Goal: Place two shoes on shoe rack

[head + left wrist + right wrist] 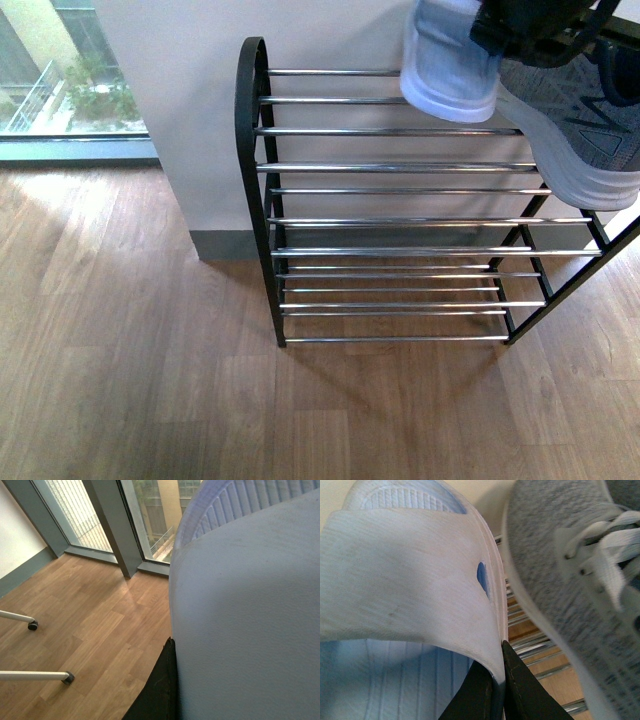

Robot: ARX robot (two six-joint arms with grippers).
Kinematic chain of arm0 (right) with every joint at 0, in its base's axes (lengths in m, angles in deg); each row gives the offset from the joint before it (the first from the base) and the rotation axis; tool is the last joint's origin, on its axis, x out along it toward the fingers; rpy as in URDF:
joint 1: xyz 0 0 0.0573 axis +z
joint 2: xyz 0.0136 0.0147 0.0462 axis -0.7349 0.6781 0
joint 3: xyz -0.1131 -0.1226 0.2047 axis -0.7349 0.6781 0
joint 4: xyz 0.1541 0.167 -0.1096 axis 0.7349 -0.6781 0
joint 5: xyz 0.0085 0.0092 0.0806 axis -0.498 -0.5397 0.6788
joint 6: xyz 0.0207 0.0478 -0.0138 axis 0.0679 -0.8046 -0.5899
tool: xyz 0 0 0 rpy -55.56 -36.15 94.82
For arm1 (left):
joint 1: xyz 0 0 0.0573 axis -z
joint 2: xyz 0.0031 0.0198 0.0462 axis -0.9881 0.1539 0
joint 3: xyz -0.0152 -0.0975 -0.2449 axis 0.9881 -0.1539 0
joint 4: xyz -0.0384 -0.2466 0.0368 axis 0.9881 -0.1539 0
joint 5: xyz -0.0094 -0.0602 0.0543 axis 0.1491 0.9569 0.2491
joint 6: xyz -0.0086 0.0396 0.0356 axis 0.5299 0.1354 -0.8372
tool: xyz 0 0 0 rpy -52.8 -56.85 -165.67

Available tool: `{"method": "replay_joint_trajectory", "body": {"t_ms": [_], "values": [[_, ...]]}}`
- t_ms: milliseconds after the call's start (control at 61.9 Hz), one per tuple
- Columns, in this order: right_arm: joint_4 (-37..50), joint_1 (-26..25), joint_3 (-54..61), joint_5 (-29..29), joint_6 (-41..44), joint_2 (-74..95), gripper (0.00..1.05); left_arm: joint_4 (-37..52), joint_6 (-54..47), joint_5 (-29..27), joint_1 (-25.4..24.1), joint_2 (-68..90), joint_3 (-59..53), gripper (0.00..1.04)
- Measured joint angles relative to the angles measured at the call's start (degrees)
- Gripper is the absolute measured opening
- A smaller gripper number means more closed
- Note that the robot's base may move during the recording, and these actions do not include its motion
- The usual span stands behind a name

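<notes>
Slide (450,65) and sneaker (590,130) overhang rack (400,165) top (lower shelves bare).

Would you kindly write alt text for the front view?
A pale blue slide and a grey sneaker hang over the right end of a black rack's top shelf; the lower chrome shelves are empty, on wood floor.

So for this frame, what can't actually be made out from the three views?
- Front view: the grey sneaker runs off the right edge and the pale blue slide off the top edge; a dark arm part covers where the slide is held.
- Left wrist view: the slide fills the right half of the frame, hiding the shoe rack; only one dark claw finger shows.
- Right wrist view: the slide hides part of the rack; the sneaker is blurred.
- Whether the slide rests on the rack.
</notes>
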Motion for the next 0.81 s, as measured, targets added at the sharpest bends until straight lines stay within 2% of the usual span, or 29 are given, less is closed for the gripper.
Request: {"method": "replay_joint_trajectory", "body": {"t_ms": [178,388,630,808], "values": [[0.31,0.35,-0.48,1.25,0.52,1.25,0.02,0.0,0.0,0.02,0.0,0.0,0.0,0.02],[-3.32,1.77,-3.8,2.1,2.75,4.57,0.02,0.0,0.0,0.0,0.0,0.0,0.0,0.02],[-3.67,1.92,-7.56,-2.91,11.3,9.9,0.02,0.0,0.0,0.02,0.0,0.0,0.0,0.02],[-3.43,1.11,-9.03,-4.09,15.08,10.38,0.02,0.0,0.0,0.0,0.0,0.0,0.0,0.02]]}}
